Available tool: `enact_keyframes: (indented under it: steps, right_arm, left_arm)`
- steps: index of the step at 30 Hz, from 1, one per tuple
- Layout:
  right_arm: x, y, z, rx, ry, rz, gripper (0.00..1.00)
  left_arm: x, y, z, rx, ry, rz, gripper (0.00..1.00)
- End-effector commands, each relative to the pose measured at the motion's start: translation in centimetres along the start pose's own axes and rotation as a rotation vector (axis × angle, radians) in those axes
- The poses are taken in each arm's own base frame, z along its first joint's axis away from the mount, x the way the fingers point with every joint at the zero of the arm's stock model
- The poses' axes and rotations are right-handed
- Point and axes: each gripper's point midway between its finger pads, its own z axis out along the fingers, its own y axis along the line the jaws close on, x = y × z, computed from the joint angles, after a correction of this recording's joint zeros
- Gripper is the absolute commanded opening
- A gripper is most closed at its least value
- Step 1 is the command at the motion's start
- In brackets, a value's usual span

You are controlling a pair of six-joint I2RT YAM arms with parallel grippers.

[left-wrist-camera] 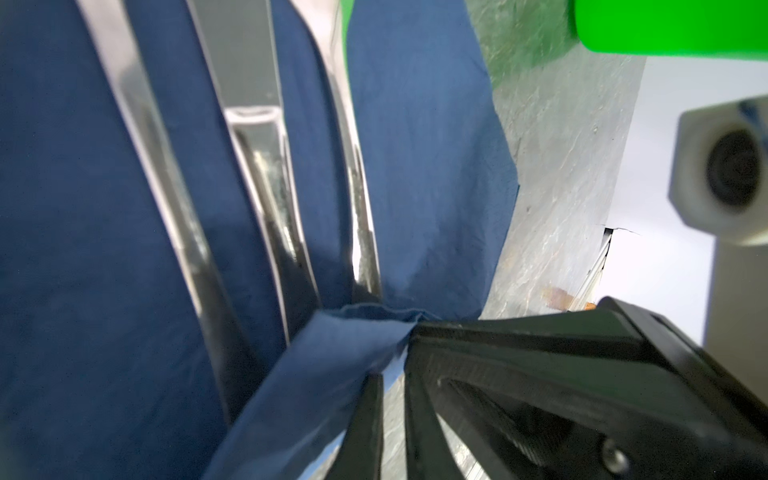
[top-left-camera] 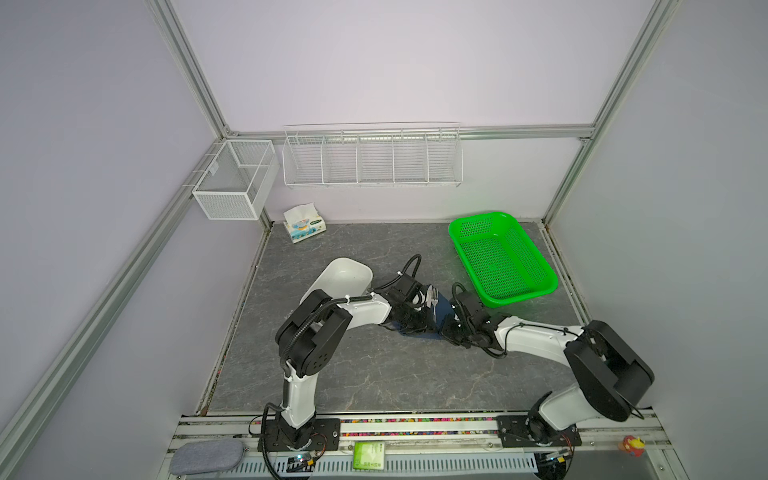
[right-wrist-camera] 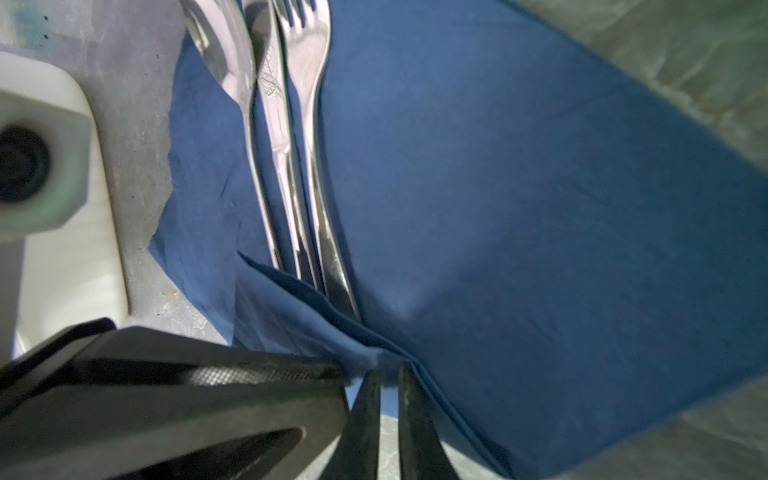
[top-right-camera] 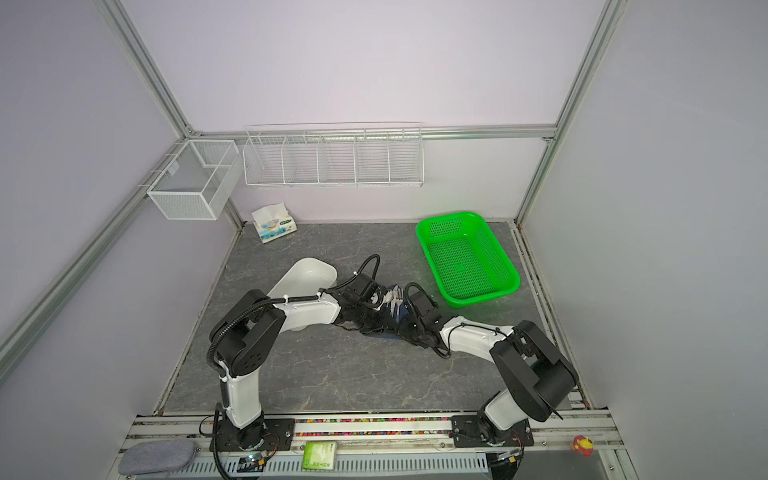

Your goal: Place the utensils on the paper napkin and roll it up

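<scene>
Jaws: both are pinching napkin [right-wrist-camera: 540, 208] edge.
Utensils [right-wrist-camera: 286, 158]: lying just ahead of jaws.
Roll: likely needing both lifting evenly over handles, keeping paper taut.

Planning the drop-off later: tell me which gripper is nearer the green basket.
Right. The right gripper pinches the edge of the paper napkin on the side toward the green basket; the left gripper pinches it farther away, on the side of the white tub.
</scene>
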Motion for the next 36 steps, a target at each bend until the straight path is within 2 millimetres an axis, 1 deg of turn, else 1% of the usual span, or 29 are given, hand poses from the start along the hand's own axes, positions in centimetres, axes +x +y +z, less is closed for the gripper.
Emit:
enact_keyframes:
  steps: [1,3,7,12,13,17,21,24,28,31,32,34,36]
  right_arm:
    - [-0.3,-0.1,-0.2,-0.008,-0.015,0.029,0.13]
    - [-0.3,-0.2,-0.5,-0.002,-0.022,0.032,0.13]
    - [-0.8,-0.6,-2.0,-0.004,-0.075,0.059,0.15]
    - [-1.4,-2.0,-3.6,-0.020,-0.121,0.124,0.20]
    - [-1.4,-2.3,-3.7,-0.021,-0.121,0.131,0.22]
    - [-1.4,-2.8,-3.4,-0.044,-0.098,0.168,0.27]
    - [-1.4,-3.0,-2.9,-0.055,-0.084,0.198,0.29]
    - [-1.2,-3.7,-2.6,-0.034,-0.079,0.227,0.30]
    - [-1.1,-4.1,-2.2,-0.048,-0.081,0.255,0.39]
    - [-1.2,-4.6,-2.2,-0.041,-0.097,0.262,0.40]
    - [-1.1,-4.7,-2.3,-0.041,-0.093,0.278,0.40]
    - [-1.3,-4.1,-2.8,-0.069,-0.097,0.267,0.45]
    - [-1.4,-4.3,-3.2,-0.061,-0.114,0.258,0.50]
  left_arm:
    - [0.1,-0.2,0.7,-0.003,0.031,0.012,0.13]
    - [0.1,0.0,0.7,-0.021,0.031,0.012,0.13]
    - [0.2,0.7,0.8,-0.057,0.035,0.012,0.12]
    - [0.3,1.3,1.1,-0.080,0.047,0.004,0.12]
    - [0.3,1.3,1.1,-0.082,0.046,0.006,0.11]
    - [0.3,1.3,0.9,-0.085,0.047,0.013,0.12]
    - [0.3,1.3,0.8,-0.095,0.048,0.017,0.12]
    - [0.2,1.1,0.8,-0.086,0.047,0.018,0.12]
    - [0.2,0.8,0.9,-0.070,0.052,0.023,0.12]
    - [0.2,0.9,1.0,-0.071,0.054,0.023,0.12]
    - [0.2,0.8,1.0,-0.070,0.054,0.022,0.12]
    - [0.1,0.7,0.9,-0.068,0.052,0.025,0.12]
    - [0.1,0.6,0.9,-0.063,0.050,0.028,0.12]
